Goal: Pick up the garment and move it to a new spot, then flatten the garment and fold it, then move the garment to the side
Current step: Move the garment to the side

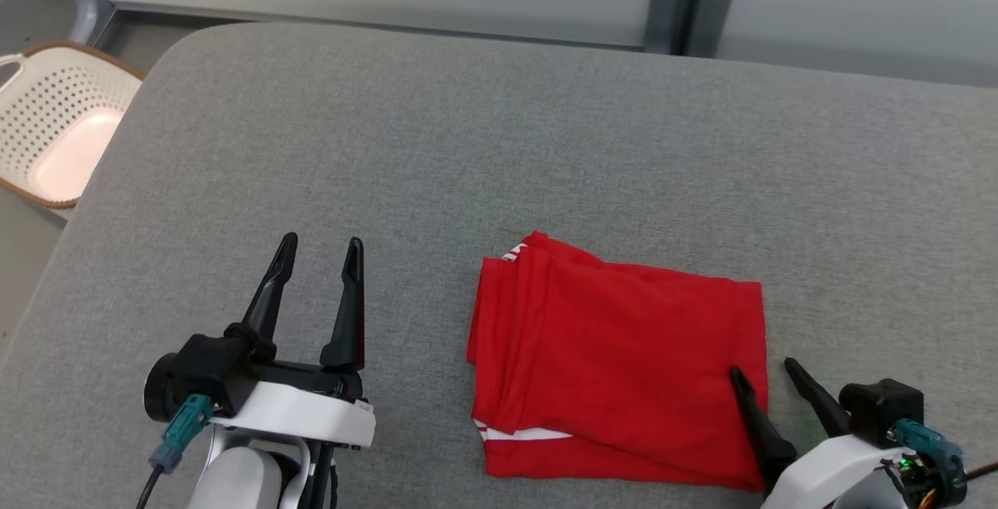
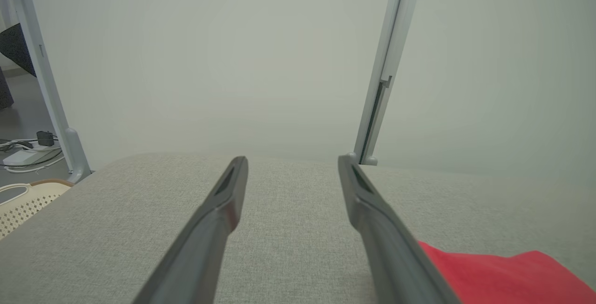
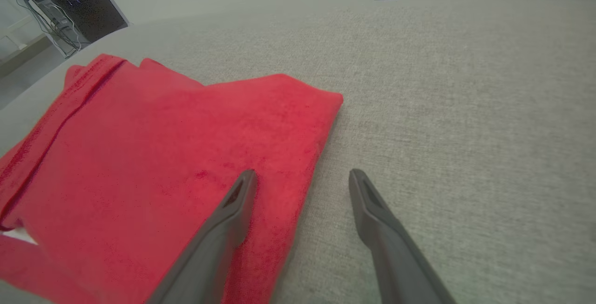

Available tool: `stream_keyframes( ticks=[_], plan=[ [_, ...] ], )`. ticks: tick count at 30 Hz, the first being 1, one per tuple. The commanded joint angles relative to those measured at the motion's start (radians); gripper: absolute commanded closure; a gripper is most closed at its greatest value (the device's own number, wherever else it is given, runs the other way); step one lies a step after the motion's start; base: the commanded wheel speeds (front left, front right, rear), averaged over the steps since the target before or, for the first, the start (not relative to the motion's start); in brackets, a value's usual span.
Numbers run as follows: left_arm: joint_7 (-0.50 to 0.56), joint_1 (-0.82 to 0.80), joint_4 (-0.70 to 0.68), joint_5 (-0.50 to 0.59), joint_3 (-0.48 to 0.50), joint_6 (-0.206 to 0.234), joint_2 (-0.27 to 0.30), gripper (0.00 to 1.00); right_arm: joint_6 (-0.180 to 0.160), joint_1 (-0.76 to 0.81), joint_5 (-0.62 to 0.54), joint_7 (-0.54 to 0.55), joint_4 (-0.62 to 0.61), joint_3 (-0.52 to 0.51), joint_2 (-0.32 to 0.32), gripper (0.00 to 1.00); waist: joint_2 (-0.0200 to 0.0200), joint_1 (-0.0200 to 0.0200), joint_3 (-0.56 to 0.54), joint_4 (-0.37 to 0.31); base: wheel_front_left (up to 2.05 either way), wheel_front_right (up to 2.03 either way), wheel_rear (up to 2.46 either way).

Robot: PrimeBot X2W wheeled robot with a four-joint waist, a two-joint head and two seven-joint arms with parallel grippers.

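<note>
- Sitting on the floor off the left edge of the grey padded table (image 1: 546,143), a white perforated basket (image 1: 58,123) with a brown rim shows its pale, pinkish bottom in the head view; the table's corner cuts off part of it.
- The red garment (image 1: 616,361) lies folded into a rough rectangle on the near right part of the table, well apart from the basket. Its layered edges stack up along the left side, where thin white stripes peek out at the far and near corners.
- The right gripper (image 1: 761,369) is spread wide and grips nothing. It straddles the garment's right edge near the front corner: in the right wrist view one finger (image 3: 233,211) lies over the red cloth and the other (image 3: 377,215) over bare grey fabric just beside it. Whether the first finger presses on the cloth cannot be told.
- The left gripper (image 1: 323,240) is likewise parted with nothing between its fingers. It hangs over bare table to the left of the garment, apart from it; in the left wrist view the red cloth shows past the right-hand finger at the lower right.
</note>
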Motion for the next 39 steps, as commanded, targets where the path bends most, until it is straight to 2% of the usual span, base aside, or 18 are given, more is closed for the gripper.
stream_keyframes(
  ticks=[1,2,3,4,10,15,29,34,39],
  plan=[
    [-0.005,-0.023,0.006,-0.005,0.000,-0.006,-0.002,0.00,0.000,-0.019,0.004,0.007,0.025,0.011,-0.002,0.00,-0.0001,0.0000,0.047,0.046,0.00,0.00,0.00],
    [-0.007,-0.028,0.009,-0.007,0.001,-0.006,-0.004,0.00,0.000,-0.030,0.013,0.007,0.037,0.018,0.001,0.43,-0.0001,0.0000,0.052,0.047,0.00,0.00,0.00],
    [-0.009,-0.033,0.013,-0.009,0.004,-0.007,-0.006,0.00,0.000,-0.037,0.016,0.018,0.051,0.029,-0.004,0.68,-0.0001,0.0000,0.056,0.047,0.00,0.00,0.00],
    [-0.009,-0.035,0.015,-0.009,0.007,-0.007,-0.007,0.00,0.000,-0.040,0.025,0.023,0.061,0.037,-0.006,1.00,-0.0001,0.0000,0.057,0.045,0.00,0.00,0.00],
    [-0.011,-0.033,0.005,0.008,0.029,-0.008,-0.008,0.00,-0.001,-0.081,0.031,0.018,0.037,0.052,-0.036,1.00,-0.0001,0.0000,0.057,0.013,0.00,0.00,0.00],
    [-0.010,-0.016,-0.011,0.025,0.043,-0.011,-0.001,0.00,-0.001,-0.084,0.018,0.004,0.001,0.055,-0.054,1.00,-0.0001,0.0000,0.052,-0.049,0.00,0.00,0.00],
    [0.006,-0.052,-0.065,0.070,0.021,-0.034,0.051,0.00,-0.001,-0.094,0.024,-0.032,-0.023,0.066,-0.076,1.00,-0.0001,0.0000,0.091,-0.429,0.00,0.00,0.00],
    [0.029,-0.080,-0.093,0.080,0.008,-0.040,0.067,0.00,-0.001,-0.133,0.031,-0.067,-0.016,0.059,-0.071,1.00,-0.0001,0.0000,0.130,-0.501,0.00,0.00,0.00],
    [0.051,-0.106,-0.124,0.071,0.002,-0.046,0.079,0.00,-0.001,-0.238,0.031,-0.092,-0.006,0.043,-0.099,1.00,-0.0001,0.0000,0.178,-0.531,0.00,0.00,0.00]
  ],
)
